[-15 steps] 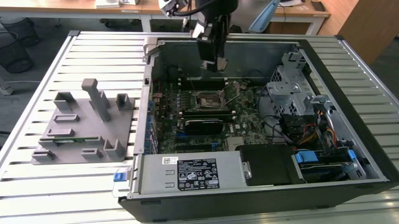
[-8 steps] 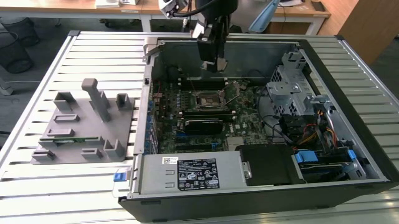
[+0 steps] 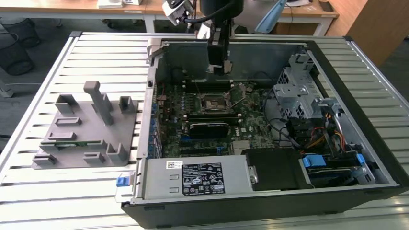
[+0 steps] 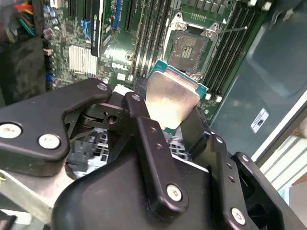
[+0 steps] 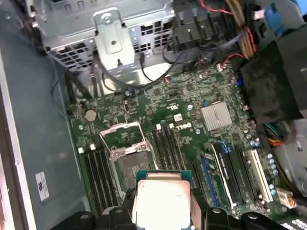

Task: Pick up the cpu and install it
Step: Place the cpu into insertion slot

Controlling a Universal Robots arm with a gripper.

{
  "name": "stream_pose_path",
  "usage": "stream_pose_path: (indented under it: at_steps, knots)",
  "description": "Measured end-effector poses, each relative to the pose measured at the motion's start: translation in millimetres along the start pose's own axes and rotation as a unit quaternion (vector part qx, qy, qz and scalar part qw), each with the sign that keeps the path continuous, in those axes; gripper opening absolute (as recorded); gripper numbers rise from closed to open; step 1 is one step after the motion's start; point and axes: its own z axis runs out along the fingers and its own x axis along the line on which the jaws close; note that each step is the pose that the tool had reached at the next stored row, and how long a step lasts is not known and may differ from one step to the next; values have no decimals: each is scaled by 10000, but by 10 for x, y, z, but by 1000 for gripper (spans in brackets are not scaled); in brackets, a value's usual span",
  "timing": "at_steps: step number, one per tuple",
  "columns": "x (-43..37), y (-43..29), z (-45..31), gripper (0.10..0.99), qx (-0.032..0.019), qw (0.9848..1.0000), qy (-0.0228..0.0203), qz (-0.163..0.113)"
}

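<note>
One square silver cpu [image 4: 171,98], teal-rimmed.

You have a cpu [image 4: 171,96] with a shiny silver-grey top and a teal-green rim, framed by the matt black pincer [image 4: 168,122]. Your motherboard [image 3: 252,112] is dark green, speckled with silver; the case [image 3: 255,213] is black, the counter [image 3: 64,201] pale grey in ribbed stripes, the fixture [image 3: 89,139] plain grey.

Your claw [image 4: 165,112] has open air to the black square socket [image 5: 130,170]; its raised silver latch frame [image 5: 128,151] crowds one edge.
</note>
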Motion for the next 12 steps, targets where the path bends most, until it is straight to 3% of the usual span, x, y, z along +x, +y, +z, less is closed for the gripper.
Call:
stream_pose_path:
  at_steps: [6,12]
  knots:
    - [0,-2,19,529,10,9985,55,-544]
    - [0,-4,43,529,20,9945,104,-1042]
